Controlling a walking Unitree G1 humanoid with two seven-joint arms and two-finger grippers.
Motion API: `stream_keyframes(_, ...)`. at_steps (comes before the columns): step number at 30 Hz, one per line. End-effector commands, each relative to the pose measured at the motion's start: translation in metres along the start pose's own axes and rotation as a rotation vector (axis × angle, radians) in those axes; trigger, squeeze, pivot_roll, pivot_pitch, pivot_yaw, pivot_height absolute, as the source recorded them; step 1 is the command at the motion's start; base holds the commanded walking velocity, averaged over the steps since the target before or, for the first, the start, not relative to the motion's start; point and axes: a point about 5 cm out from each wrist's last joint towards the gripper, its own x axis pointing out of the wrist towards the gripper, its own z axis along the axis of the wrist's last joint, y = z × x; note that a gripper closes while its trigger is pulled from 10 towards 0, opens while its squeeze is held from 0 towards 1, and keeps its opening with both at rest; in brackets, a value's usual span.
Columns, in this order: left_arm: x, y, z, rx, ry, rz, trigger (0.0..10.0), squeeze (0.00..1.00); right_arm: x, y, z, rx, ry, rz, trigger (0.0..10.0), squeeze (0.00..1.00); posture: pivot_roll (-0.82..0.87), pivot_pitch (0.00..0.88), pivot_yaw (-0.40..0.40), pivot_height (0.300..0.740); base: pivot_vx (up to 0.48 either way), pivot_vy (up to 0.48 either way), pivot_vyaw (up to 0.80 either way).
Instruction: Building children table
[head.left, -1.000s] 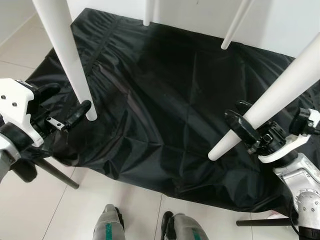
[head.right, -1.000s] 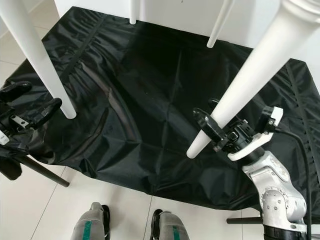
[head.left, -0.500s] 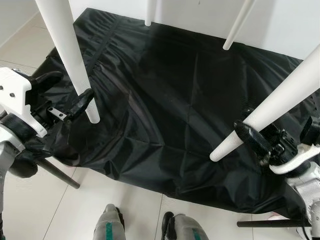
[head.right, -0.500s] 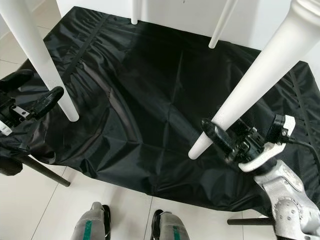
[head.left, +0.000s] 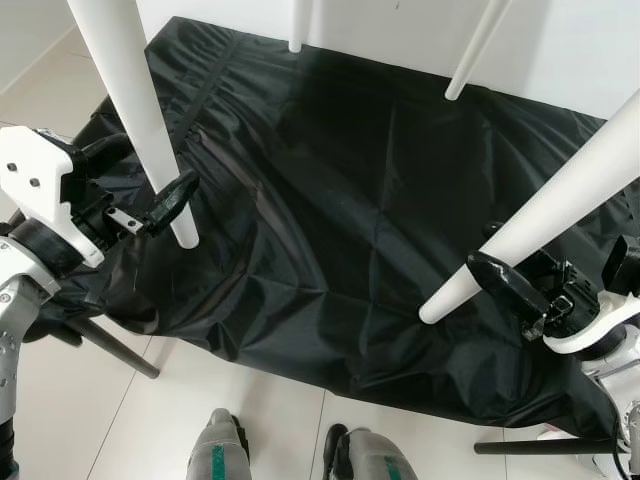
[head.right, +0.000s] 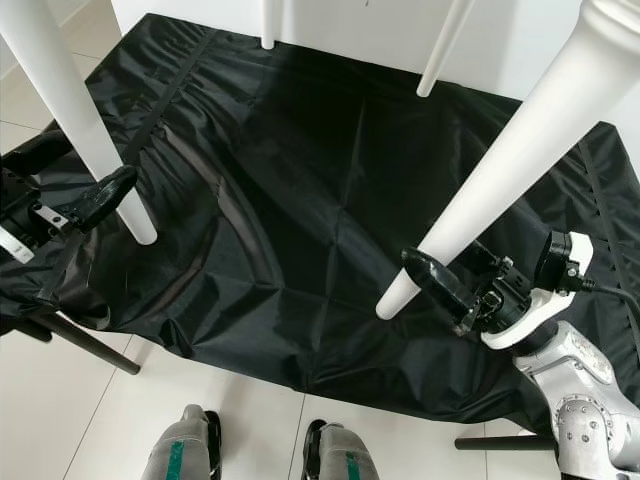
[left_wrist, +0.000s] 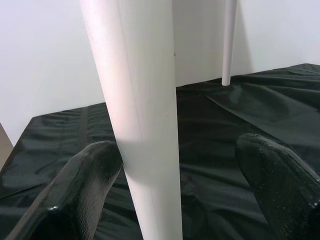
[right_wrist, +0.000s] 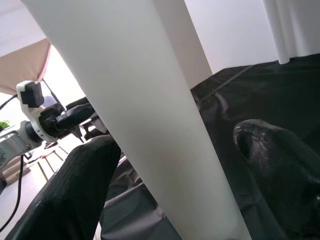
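Four white table legs stand on a black cloth (head.left: 340, 200). The near left leg (head.left: 140, 120) stands on the cloth, and my left gripper (head.left: 150, 165) stands open around its lower part, one finger (left_wrist: 85, 185) touching it and the other finger (left_wrist: 280, 185) apart. The near right leg (head.left: 540, 215) slants down to a rounded tip (head.left: 438, 304). My right gripper (head.left: 487, 250) is open astride that leg, just above the tip. In the right wrist view one finger (right_wrist: 75, 200) lies against the leg (right_wrist: 150, 125). Two far legs (head.left: 296, 25) (head.left: 476, 48) stand at the back.
The cloth covers a low surface and sags over its front edge. Black stand bars (head.left: 115, 347) (head.left: 540, 446) stick out beneath it on the tiled floor. My own feet (head.left: 220, 455) (head.left: 365, 460) stand at the front edge. A white wall rises behind.
My right gripper has drawn back to the right, fingers still apart. My left gripper has risen and closed in around the left leg.
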Motion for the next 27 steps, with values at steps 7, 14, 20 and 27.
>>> stream_keyframes(7, 0.0033, -0.0022, -0.0022, -0.029, 0.000, 0.003, 10.0, 0.00, -0.0014, -0.0004, 0.0028, -0.016, 0.017, 0.016, 10.0, 0.00, 0.06, 0.137, -0.064, 0.740, 0.000, 0.000, 0.00)
stream_keyframes(14, 0.0040, -0.0025, -0.0026, -0.032, -0.001, 0.001, 10.0, 0.00, -0.0009, -0.0012, 0.0033, -0.016, 0.015, 0.017, 10.0, 0.00, 0.06, 0.136, -0.063, 0.740, 0.000, 0.000, 0.00)
stream_keyframes(20, 0.0047, -0.0029, -0.0030, -0.034, -0.001, -0.005, 10.0, 0.00, -0.0009, -0.0017, 0.0044, -0.023, 0.014, 0.015, 10.0, 0.00, 0.06, 0.135, -0.062, 0.740, -0.262, 0.000, 0.00)
stream_keyframes(27, 0.0056, -0.0040, -0.0039, -0.040, 0.001, -0.011, 10.0, 0.00, -0.0024, -0.0014, 0.0043, -0.027, 0.014, 0.010, 10.0, 0.00, 0.06, 0.134, -0.061, 0.740, -0.308, 0.000, 0.00)
